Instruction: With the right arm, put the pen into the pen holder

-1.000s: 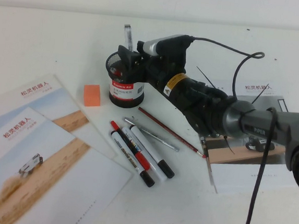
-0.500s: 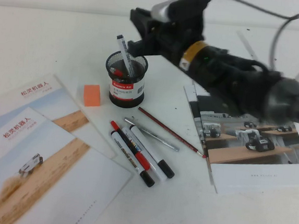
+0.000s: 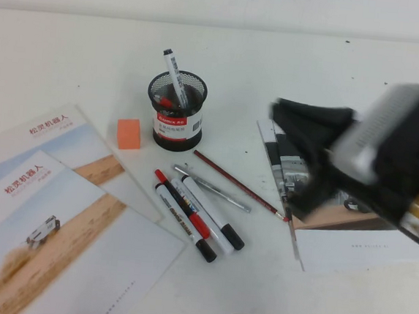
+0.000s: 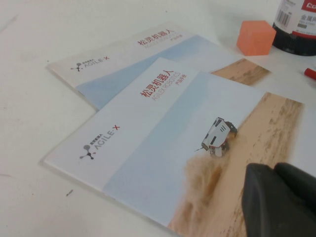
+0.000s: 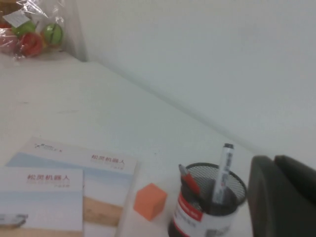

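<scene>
Now we see the pen (image 3: 174, 77) standing tilted in the pen holder (image 3: 175, 111); right of it, the right gripper (image 3: 298, 146) is clenched, empty. Left gripper (image 4: 281, 197): jaws shut, empty.

Pen holder (image 3: 176, 111): upright near table centre; pen (image 3: 174, 74) leaning out over its far rim, blocking straight-down entry there.
Left of holder: orange block (image 3: 129, 133) just beside it, narrow gap between.
In front of holder: loose markers (image 3: 197, 218), silver pen (image 3: 212, 189) and red pencil (image 3: 240, 185) fanned across the table.
Left near area: two overlapping brochures (image 3: 51, 209), flat.
Right side: right gripper (image 3: 298, 154), shut, raised over booklet (image 3: 349, 243).
Left gripper (image 4: 279, 200): low over the brochures.
Far table (image 3: 72, 49): open, bare.
</scene>
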